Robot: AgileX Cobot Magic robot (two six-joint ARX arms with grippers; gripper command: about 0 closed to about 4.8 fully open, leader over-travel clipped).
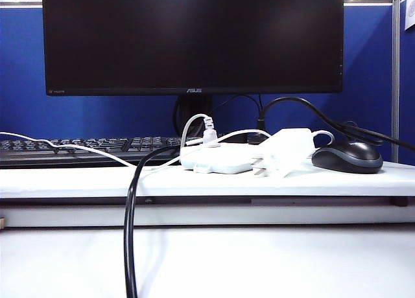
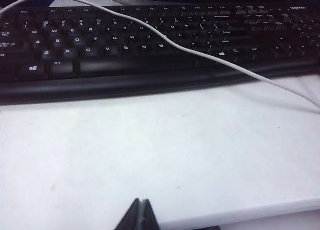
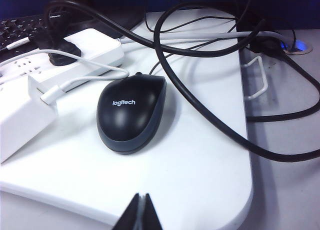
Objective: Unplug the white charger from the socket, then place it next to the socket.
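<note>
The white charger (image 1: 288,149) lies tilted on the raised white shelf (image 1: 78,181), leaning at the right end of the socket (image 1: 217,160), with its metal prongs showing toward the front. In the right wrist view the charger (image 3: 22,120) sits beside the socket (image 3: 95,47) with its thin white cable attached. My right gripper (image 3: 140,196) is shut and empty, hanging back at the shelf's front edge, short of the mouse. At the shelf edge in front of the keyboard, my left gripper (image 2: 141,202) is shut on nothing. Neither gripper shows in the exterior view.
A black mouse (image 3: 131,112) lies right of the charger. A black plug (image 3: 62,52) and a small white plug (image 1: 209,137) sit in the socket. A keyboard (image 2: 125,45) with a white cable (image 2: 210,57) across it lies to the left. Thick black cables (image 3: 210,115) loop behind; a monitor (image 1: 192,39) stands above.
</note>
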